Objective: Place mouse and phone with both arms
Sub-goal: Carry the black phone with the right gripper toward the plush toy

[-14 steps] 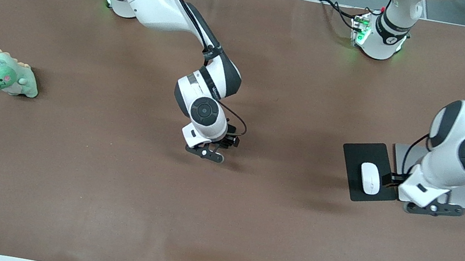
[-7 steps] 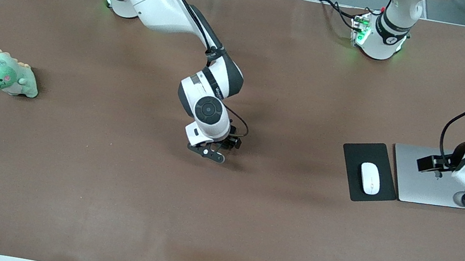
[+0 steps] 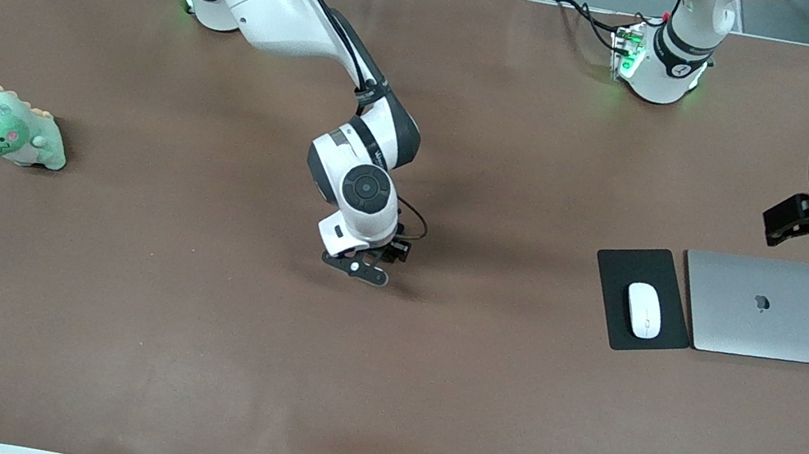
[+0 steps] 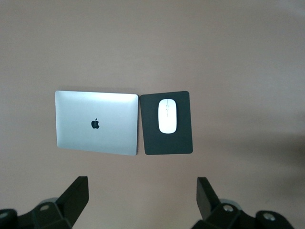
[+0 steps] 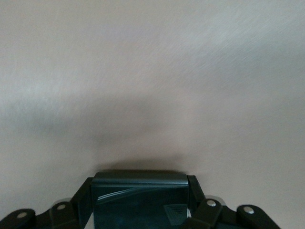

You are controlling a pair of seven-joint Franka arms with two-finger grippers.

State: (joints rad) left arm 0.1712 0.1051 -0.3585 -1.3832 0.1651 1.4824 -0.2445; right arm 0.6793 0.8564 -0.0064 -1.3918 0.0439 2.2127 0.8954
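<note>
Right gripper [image 3: 362,264] is clamped on the phone [image 5: 139,198], a dark slab held between its fingers, low over the bare middle of the table [image 3: 184,346], and has barely shifted over the past second. About as far from the front camera and toward the left arm's end, the mouse [image 3: 644,309] lies released on the black mouse pad [image 3: 627,262] beside the closed laptop [image 3: 765,307]. Left gripper [image 4: 140,202], fingers spread wide and empty, has risen off that spot to the table's edge, so the mouse appears placed and the phone outstanding.
</note>
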